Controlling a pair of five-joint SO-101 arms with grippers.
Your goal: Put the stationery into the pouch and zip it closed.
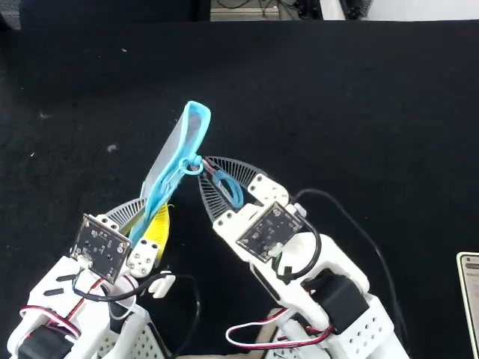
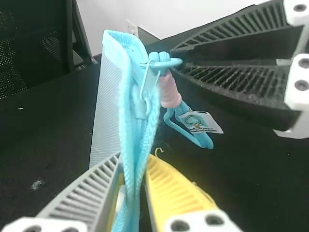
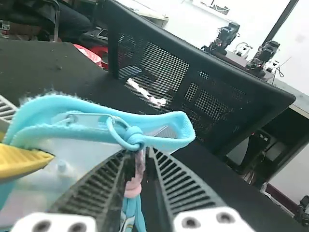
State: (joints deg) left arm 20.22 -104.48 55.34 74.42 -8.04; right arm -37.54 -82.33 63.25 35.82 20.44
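Observation:
The pouch (image 1: pixel 176 153), clear mesh with light-blue trim, is lifted off the table and tilted, its top end away from the arms. My left gripper (image 1: pixel 153 217) is shut on its near end, grey and yellow fingers (image 2: pixel 169 193) pressing the blue edge (image 2: pixel 133 159). My right gripper (image 1: pixel 209 176) is shut on the pink-and-blue pull cord (image 3: pixel 131 186) hanging from the zipper ring (image 3: pixel 126 137) near the pouch's top corner (image 3: pixel 178 125). A small tag (image 2: pixel 198 121) dangles from the cord. I cannot tell what is inside the pouch.
Black cloth covers the table (image 1: pixel 337 112), with open room beyond and beside both arms. A pale flat object (image 1: pixel 469 292) lies at the right edge. A black mesh chair (image 3: pixel 193 92) stands behind the table.

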